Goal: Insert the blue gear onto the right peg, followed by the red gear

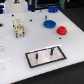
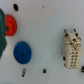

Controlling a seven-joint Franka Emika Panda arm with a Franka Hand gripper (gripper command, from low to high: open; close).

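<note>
Table: a white flat table top (image 1: 15, 55) carries all the things.
Blue gear: the flat, wide, bright blue toothed disc (image 1: 49, 23) lies flat near the far edge of the table, towards the exterior view's right; it shows also in the wrist view (image 2: 22, 52).
Red gear: the small, thick, bright red round gear (image 1: 62, 31) lies just beside the blue gear, a little nearer to the front edge; I cannot tell if the two touch. In the wrist view (image 2: 10, 25) a dark green-blue shape covers a part of it.
Plate: a pale rectangular plate with a black edge (image 1: 35, 59) lies near the front edge of the table, well apart from both gears.
Right peg: the thin dark upright pin (image 1: 51, 51) stands on this plate, on the side of the exterior view's right.
Beige part: a pale cream block-like object with dark spots (image 1: 18, 27) stands on the table, at the exterior view's left of the blue gear, well apart from it.
Pincer: it is not clearly seen in any picture, so I cannot tell how wide it stands or if it holds something, and cannot place the gears against it.
</note>
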